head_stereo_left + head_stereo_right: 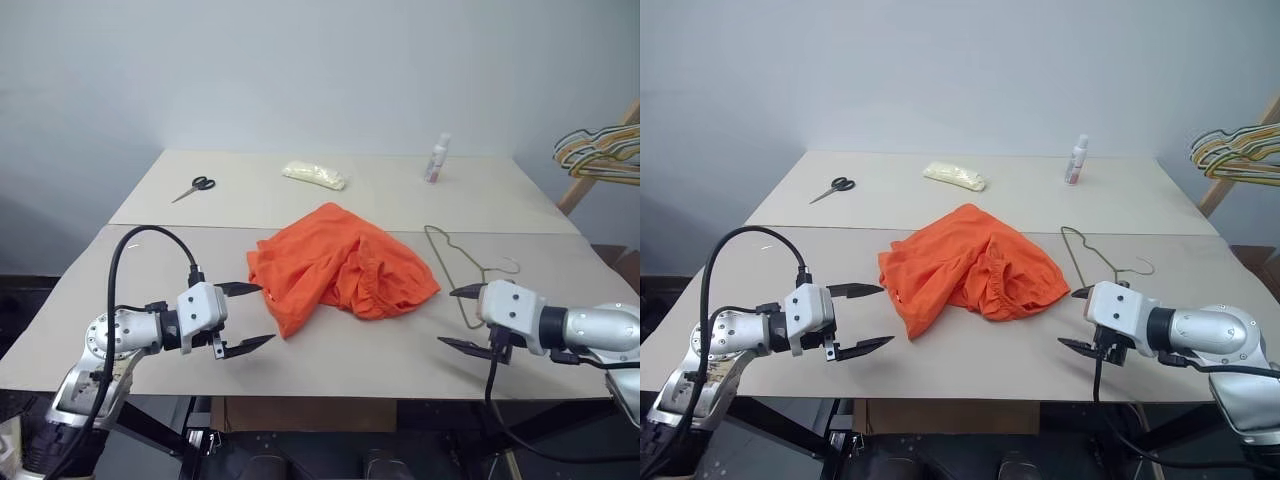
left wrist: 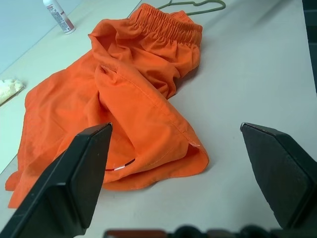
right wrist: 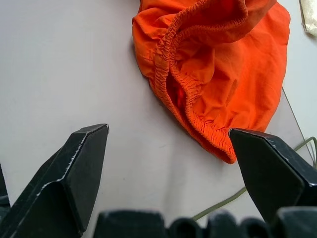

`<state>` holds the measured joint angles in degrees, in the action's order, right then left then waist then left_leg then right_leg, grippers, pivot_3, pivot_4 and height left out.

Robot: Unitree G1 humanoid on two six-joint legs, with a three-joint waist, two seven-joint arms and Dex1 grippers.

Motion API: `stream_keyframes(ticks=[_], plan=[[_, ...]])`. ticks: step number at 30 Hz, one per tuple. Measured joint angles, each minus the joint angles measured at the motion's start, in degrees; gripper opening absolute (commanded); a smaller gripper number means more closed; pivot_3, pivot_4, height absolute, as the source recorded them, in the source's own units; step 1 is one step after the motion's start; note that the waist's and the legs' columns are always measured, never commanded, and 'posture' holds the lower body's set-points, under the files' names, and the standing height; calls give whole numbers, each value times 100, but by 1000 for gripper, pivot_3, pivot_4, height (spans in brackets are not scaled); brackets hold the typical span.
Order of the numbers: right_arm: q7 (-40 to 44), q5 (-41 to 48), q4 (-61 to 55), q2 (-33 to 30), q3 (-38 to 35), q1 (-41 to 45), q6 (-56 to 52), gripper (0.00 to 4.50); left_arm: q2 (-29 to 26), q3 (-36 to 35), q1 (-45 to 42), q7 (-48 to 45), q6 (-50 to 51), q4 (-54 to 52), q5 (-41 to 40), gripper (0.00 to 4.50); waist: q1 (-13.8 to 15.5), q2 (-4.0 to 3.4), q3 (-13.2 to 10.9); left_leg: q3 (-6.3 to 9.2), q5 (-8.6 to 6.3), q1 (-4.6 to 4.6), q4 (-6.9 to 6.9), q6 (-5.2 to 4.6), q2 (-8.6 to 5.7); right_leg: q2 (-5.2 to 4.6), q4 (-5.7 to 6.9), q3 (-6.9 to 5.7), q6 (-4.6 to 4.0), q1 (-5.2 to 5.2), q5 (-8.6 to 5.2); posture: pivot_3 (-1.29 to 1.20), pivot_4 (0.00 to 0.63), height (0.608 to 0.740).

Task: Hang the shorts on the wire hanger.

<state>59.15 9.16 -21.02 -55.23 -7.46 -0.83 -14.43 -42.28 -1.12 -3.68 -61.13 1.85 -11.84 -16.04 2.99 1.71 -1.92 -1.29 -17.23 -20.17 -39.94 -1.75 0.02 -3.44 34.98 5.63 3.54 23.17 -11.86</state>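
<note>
Left eye view: shorts (image 1: 340, 265) lie crumpled on worktop (image 1: 150, 320), wire hanger (image 1: 455, 265) beside them, untouched; both grippers' fingers (image 1: 245, 346) spread, empty; hanging judged unstarted.

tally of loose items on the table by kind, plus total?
shorts: 1
wire hanger: 1
scissors: 1
small bottle: 1
pale yellow packet: 1
Total: 5
</note>
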Motion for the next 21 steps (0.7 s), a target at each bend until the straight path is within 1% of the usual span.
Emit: stream_keyframes(ticks=[6,17,19,21], plan=[[-75,-101,22,0,41,26,0,4469,19,-3,-2,213,76,-5,14,4500,15,0,0,0,0,0,0,0,0,0,0,0,0,0,0,146,0,740],[-130,-172,37,1,116,45,0,4469,17,-3,137,317,216,-197,15,4500,56,0,0,-1,0,0,0,0,0,0,0,0,-1,0,0,134,0,740],[-177,-221,84,3,204,114,0,4469,24,-3,145,457,214,-173,77,4500,57,0,0,0,0,0,0,0,0,0,1,0,-1,1,0,130,0,740],[-228,-247,160,29,250,256,-6,4469,72,0,78,726,200,15,350,4500,60,-1,0,-2,1,2,0,2,0,0,1,0,-1,0,0,125,0,740]])
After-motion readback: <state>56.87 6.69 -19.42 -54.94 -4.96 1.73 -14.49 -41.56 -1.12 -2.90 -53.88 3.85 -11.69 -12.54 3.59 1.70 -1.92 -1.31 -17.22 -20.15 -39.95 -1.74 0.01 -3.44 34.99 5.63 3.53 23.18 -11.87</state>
